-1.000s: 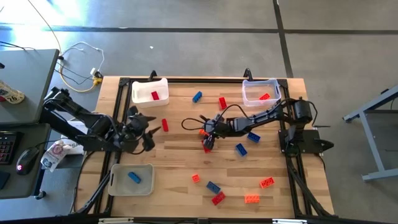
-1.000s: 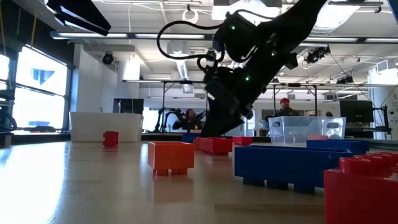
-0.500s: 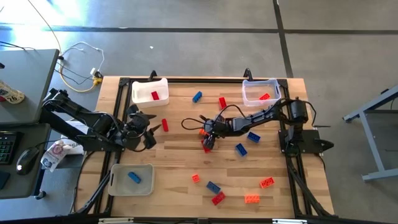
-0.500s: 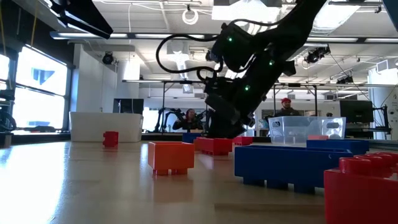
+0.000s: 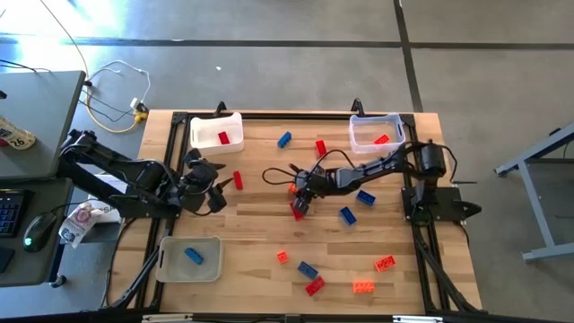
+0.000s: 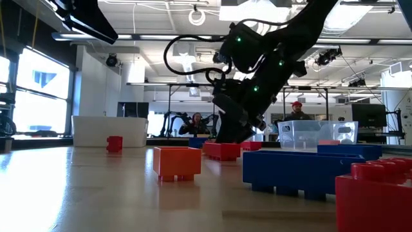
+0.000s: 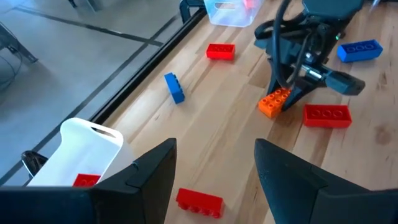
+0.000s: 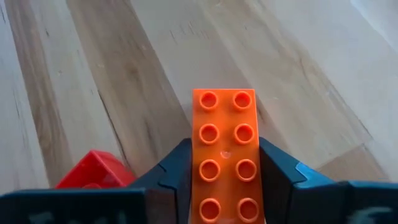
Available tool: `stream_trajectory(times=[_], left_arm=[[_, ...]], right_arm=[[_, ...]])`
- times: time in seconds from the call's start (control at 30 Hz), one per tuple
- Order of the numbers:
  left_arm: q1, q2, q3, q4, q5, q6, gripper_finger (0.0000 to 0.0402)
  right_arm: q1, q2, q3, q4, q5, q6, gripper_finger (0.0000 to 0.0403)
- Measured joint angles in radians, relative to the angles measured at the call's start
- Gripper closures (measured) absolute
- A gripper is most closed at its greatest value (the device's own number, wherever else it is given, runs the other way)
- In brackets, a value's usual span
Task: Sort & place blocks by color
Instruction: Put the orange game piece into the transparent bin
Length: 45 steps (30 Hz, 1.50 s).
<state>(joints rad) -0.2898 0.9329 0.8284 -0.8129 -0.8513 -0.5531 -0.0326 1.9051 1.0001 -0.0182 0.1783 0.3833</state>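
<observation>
The right gripper (image 8: 225, 186) is now pinching the orange block (image 8: 225, 155) near the table's middle, after standing spread a moment ago, so lifting can follow.

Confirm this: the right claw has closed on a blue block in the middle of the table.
Wrong colour. The right claw is closed on an orange block, as the right wrist view shows; the left wrist view also shows it. It is in the middle of the table.
</observation>
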Motion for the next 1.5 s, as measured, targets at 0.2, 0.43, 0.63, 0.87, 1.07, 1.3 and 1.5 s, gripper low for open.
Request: stream_trajectory(times=[0.2, 0.43, 0.63, 0.87, 1.07, 1.3, 1.5], left_arm=[[0.017, 0.000, 0.000, 0.001, 0.018, 0.000, 0.0200], [0.049, 0.000, 0.000, 0.001, 0.019, 0.017, 0.0200], [0.085, 0.000, 0.000, 0.001, 0.021, 0.027, 0.0200], [0.134, 0.000, 0.000, 0.002, 0.022, 0.035, 0.0200], [0.173, 0.000, 0.000, 0.002, 0.029, 0.035, 0.0200], [0.214, 0.000, 0.000, 0.003, 0.041, 0.033, 0.0200], [0.244, 0.000, 0.000, 0.003, 0.042, 0.033, 0.0200]], right_arm=[[0.000, -0.085, -0.001, -0.057, 0.042, -0.005, 0.0291], [0.000, -0.202, -0.001, -0.150, 0.148, -0.026, 0.0291], [-0.011, -0.312, -0.001, -0.285, 0.296, -0.021, 0.0291], [-0.053, -0.439, -0.001, -0.353, 0.377, -0.018, 0.0291], [-0.126, -0.530, -0.001, -0.443, 0.482, -0.008, 0.0291], [-0.263, -0.570, -0.001, -0.616, 0.520, 0.071, 0.0291], [-0.392, -0.570, -0.001, -0.710, 0.510, 0.082, 0.0291]])
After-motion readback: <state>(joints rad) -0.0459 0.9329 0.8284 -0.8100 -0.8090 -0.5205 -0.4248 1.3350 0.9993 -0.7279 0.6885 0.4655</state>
